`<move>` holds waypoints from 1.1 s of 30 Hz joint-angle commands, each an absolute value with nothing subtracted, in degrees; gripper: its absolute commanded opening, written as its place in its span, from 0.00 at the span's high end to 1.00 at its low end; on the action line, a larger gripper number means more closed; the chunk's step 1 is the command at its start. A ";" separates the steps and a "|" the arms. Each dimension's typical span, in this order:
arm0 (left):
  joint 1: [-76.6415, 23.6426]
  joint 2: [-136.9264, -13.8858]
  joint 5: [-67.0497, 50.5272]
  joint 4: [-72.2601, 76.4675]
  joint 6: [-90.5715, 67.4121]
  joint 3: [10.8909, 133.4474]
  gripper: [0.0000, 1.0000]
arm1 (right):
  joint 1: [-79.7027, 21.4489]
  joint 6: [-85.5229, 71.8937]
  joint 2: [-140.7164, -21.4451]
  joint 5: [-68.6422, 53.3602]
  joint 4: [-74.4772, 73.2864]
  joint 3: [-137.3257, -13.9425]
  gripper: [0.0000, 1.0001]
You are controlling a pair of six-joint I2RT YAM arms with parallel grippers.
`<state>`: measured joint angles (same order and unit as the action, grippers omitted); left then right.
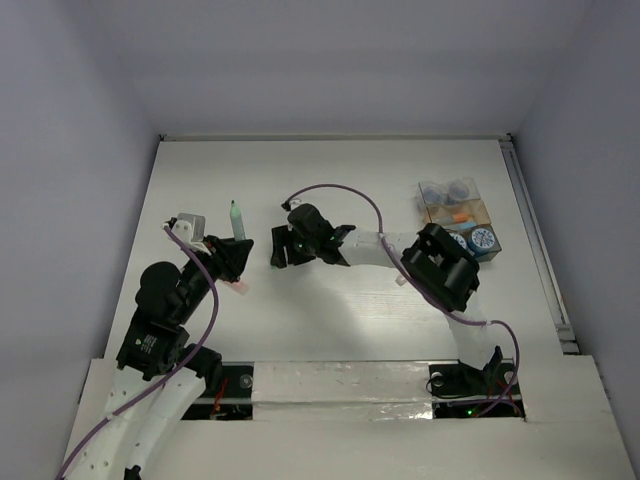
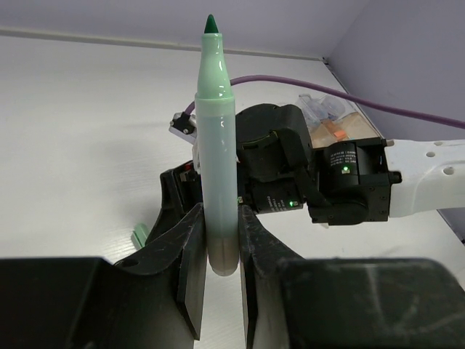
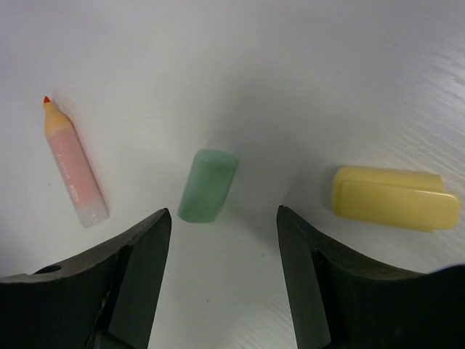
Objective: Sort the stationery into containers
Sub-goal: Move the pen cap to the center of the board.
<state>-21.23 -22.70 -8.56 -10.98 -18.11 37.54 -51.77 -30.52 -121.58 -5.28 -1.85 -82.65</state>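
My left gripper (image 2: 221, 247) clamps the green marker (image 2: 216, 145) low down, tip up; my right gripper (image 3: 221, 218) hangs open over the green cap (image 3: 208, 185) on the table (image 3: 290, 73); it looks light, slick, rigid; I'd pinch across its middle.

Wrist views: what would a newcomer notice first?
In the left wrist view, the left fingers clamp an uncapped green marker, tip up. In the right wrist view, the right fingers stand open over a green cap lying on the table. An uncapped orange marker lies at picture left and a yellow cap at picture right.
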 commanded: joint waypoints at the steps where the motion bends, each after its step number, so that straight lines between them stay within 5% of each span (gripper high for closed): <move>1: -20.83 -22.76 -9.14 -8.61 -18.02 38.67 1.00 | -52.12 -31.90 -123.75 -8.53 0.95 -83.32 0.35; 11: -20.83 -22.50 -9.40 -8.61 -17.93 38.67 1.00 | -52.12 -31.03 -127.18 -6.15 -3.86 -87.54 0.55; 21: -20.83 -22.76 -9.41 -8.61 -17.93 38.67 1.00 | -53.17 -28.74 -130.95 -3.78 -10.89 -93.95 0.56; 33: -20.83 -22.76 -9.49 -8.61 -17.93 38.67 1.00 | -57.47 -24.96 -129.91 11.94 -18.55 -93.71 0.82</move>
<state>-21.23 -22.70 -8.78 -11.00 -18.11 37.54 -55.31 -27.62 -129.23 4.49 -10.33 -95.92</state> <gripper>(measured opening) 0.160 0.322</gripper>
